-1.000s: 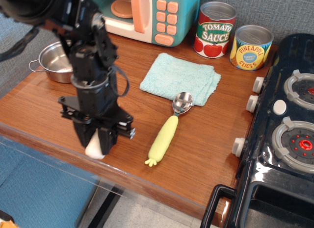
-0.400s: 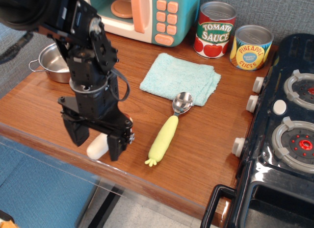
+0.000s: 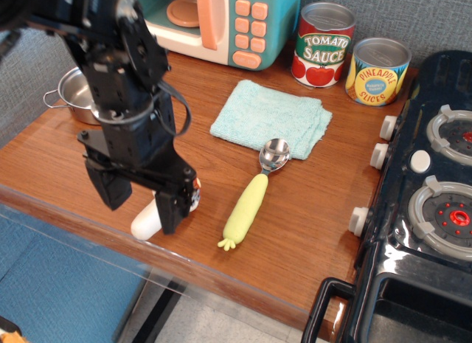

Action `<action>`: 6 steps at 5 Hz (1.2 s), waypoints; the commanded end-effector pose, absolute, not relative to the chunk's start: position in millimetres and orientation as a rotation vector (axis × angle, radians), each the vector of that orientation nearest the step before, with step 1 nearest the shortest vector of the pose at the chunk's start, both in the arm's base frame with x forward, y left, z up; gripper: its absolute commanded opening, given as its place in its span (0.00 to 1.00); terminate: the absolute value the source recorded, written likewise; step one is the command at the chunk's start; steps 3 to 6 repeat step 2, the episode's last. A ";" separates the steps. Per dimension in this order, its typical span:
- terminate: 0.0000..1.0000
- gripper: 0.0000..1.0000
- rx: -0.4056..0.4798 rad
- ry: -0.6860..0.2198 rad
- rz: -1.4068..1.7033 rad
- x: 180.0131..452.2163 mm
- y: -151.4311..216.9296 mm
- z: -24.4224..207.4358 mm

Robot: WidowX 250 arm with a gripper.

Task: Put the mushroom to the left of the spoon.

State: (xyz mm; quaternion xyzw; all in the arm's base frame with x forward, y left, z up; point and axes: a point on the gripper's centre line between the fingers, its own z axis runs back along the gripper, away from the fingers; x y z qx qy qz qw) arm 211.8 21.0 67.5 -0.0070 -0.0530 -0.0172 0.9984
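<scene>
The mushroom lies on its side on the wooden table near the front edge, left of the spoon. Its cream-white stem shows; a sliver of orange cap peeks out at the right finger. The spoon lies to the right, pale yellow handle toward the front, shiny metal bowl against the towel. My black gripper is open and hangs just above the mushroom, fingers spread to either side, holding nothing.
A folded light-blue towel lies behind the spoon. A toy microwave, tomato sauce can and pineapple can stand at the back. A metal pot sits at left. A toy stove fills the right side.
The gripper opened and let go of the mushroom, which now lies on the table. The gripper has since lifted slightly with its fingers spread.
</scene>
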 end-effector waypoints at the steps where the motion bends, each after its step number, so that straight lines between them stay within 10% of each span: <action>1: 0.00 1.00 -0.009 -0.135 -0.046 214.7 23.2 78.0; 2: 1.00 1.00 -0.009 -0.135 -0.046 214.7 23.2 78.0; 6: 1.00 1.00 -0.009 -0.135 -0.046 214.7 23.2 78.0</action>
